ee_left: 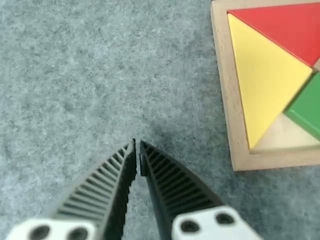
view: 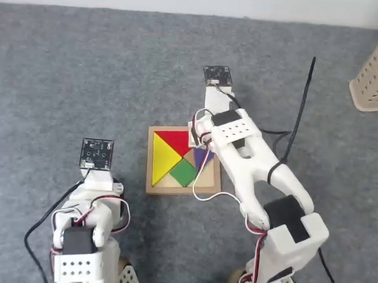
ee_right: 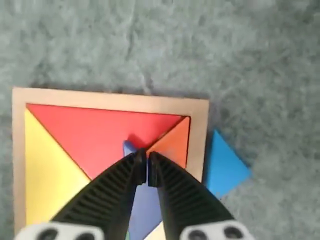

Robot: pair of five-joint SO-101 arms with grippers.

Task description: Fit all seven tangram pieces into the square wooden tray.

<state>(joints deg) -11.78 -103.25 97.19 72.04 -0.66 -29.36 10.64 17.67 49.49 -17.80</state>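
Placement is about midway, by my read. The square wooden tray [view: 150,161] holds five pieces, and a light blue triangle [ee_right: 223,166] lies outside on the grey table, just beside the tray's rim. Inside, the big red triangle [ee_right: 105,134] and yellow triangle [ee_right: 47,175] sit edge to edge. A small orange triangle [ee_right: 173,144] fills the corner by the red one, with a green square [view: 184,172] and a violet piece [view: 203,157] alongside. Bare wood shows next to the green. My right claw [ee_right: 146,156] is pinched together, empty, over the spot where red, orange and violet meet. My left claw [ee_left: 137,145] is likewise closed on nothing, over the table beside the tray. Next I'd fetch the blue triangle, spreading the right claw first.
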